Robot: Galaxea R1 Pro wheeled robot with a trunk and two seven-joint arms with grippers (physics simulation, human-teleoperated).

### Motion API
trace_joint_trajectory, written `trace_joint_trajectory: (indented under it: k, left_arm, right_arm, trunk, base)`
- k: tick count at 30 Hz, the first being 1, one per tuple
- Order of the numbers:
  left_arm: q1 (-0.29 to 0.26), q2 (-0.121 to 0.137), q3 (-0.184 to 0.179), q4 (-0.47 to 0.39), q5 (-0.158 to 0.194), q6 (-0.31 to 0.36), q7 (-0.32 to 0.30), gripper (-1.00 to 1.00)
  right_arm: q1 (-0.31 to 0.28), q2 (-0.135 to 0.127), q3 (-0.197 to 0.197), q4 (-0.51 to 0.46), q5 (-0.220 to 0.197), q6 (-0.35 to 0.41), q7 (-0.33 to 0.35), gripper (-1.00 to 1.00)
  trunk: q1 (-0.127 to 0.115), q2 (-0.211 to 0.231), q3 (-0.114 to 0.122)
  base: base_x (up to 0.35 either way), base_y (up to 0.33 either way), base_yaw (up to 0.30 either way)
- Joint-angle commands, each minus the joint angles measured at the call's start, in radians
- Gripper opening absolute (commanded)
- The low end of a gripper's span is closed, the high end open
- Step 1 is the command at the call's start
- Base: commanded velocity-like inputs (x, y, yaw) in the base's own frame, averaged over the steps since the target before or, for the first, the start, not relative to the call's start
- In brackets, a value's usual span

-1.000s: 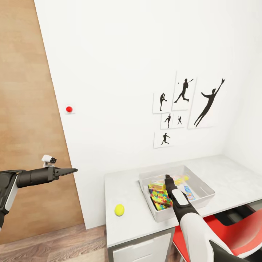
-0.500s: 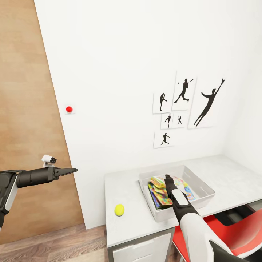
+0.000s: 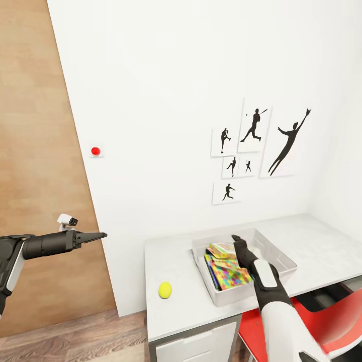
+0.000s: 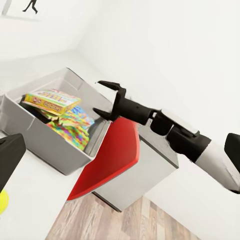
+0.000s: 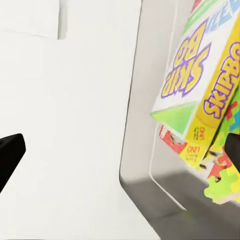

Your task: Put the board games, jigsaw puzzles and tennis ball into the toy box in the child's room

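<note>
The light grey toy box stands on the pale table and holds a jigsaw puzzle with a bright multicoloured lid, leaning against a board game box. My right gripper hovers open and empty just above the box's middle; the left wrist view shows its fingers spread beside the toy box. In the right wrist view the board game and puzzle are close up. The tennis ball lies on the table left of the box. My left gripper is held out, open, far to the left.
A red-and-white chair sits under the table's front edge by my right arm. Black silhouette posters hang on the white wall behind. A red wall button and a wood-plank surface are at the left.
My right gripper has let go of the colourful jigsaw puzzle, which has dropped and settled in the toy box. The gripper has opened and drifted a little right. The left arm is still.
</note>
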Motion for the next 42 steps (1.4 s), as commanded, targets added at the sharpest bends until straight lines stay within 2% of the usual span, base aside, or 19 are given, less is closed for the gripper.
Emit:
trace_joint_trajectory:
  k: [1,4,7,10,13,14,17,20,25,26,31,39,42]
  left_arm:
    - [0.0,0.0,0.0,0.0,-0.001,0.011,-0.004,1.0]
    - [0.0,0.0,0.0,0.0,-0.001,0.011,-0.004,1.0]
    - [0.0,0.0,0.0,0.0,-0.001,0.011,-0.004,1.0]
    - [0.0,0.0,0.0,0.0,-0.001,0.011,-0.004,1.0]
    - [0.0,0.0,0.0,0.0,-0.001,0.011,-0.004,1.0]
    - [0.0,-0.001,0.0,0.0,-0.001,0.011,-0.004,1.0]
    - [0.0,-0.001,0.0,0.0,-0.001,0.011,-0.004,1.0]
    - [0.0,-0.002,-0.001,0.0,-0.001,0.011,-0.004,1.0]
    - [0.0,-0.003,-0.001,0.0,-0.001,0.011,-0.004,1.0]
    - [0.0,-0.003,-0.001,0.0,-0.001,0.011,-0.004,1.0]
    - [0.0,-0.003,-0.002,0.0,-0.001,0.011,-0.004,1.0]
    - [0.0,-0.01,-0.004,0.0,-0.001,0.011,-0.004,1.0]
    - [0.0,-0.01,-0.003,0.0,-0.001,0.011,-0.004,1.0]
  right_arm:
    - [0.032,0.0,-0.003,-0.062,-0.038,0.028,-0.007,1.0]
    - [0.095,0.0,0.0,-0.167,-0.092,0.058,-0.007,1.0]
    - [0.137,-0.001,0.0,-0.219,-0.106,0.092,-0.007,1.0]
    - [0.18,-0.002,0.0,-0.268,-0.109,0.17,0.007,1.0]
    - [0.231,-0.002,0.006,-0.356,-0.107,0.317,0.085,1.0]
    - [0.251,-0.002,0.008,-0.391,-0.103,0.377,0.139,1.0]
    - [0.295,-0.002,0.025,-0.447,-0.097,0.439,0.251,1.0]
    - [0.31,-0.007,0.071,-0.471,-0.095,0.453,0.328,1.0]
    - [0.315,-0.053,0.136,-0.489,-0.093,0.449,0.479,1.0]
    - [0.315,-0.056,0.141,-0.49,-0.093,0.448,0.492,1.0]
    - [0.316,-0.059,0.156,-0.492,-0.092,0.447,0.515,1.0]
    - [0.316,-0.059,0.247,-0.493,-0.089,0.444,0.514,1.0]
    - [0.315,-0.059,0.292,-0.493,-0.089,0.431,0.508,1.0]
  trunk:
    - [0.0,-0.001,-0.001]
    - [0.0,-0.001,-0.001]
    - [0.0,-0.001,-0.001]
    - [0.0,-0.001,-0.001]
    - [0.0,-0.001,-0.001]
    - [0.0,-0.001,-0.001]
    - [0.0,-0.001,-0.001]
    - [0.0,-0.001,-0.001]
    - [0.0,-0.001,-0.001]
    - [0.0,-0.001,-0.001]
    - [0.0,-0.001,0.002]
    - [0.0,-0.001,0.014]
    - [0.0,-0.001,0.019]
  base:
    - [0.0,0.0,0.0]
    - [0.0,0.0,0.0]
    - [0.0,0.0,0.0]
    - [0.0,0.0,0.0]
    - [0.0,0.0,0.0]
    - [0.0,0.0,0.0]
    - [0.0,0.0,0.0]
    - [-0.029,0.016,0.0]
    - [-0.011,0.012,0.0]
    - [-0.002,0.002,0.0]
    - [0.0,0.0,0.0]
    - [-0.053,0.044,0.068]
    - [-0.021,0.019,0.169]
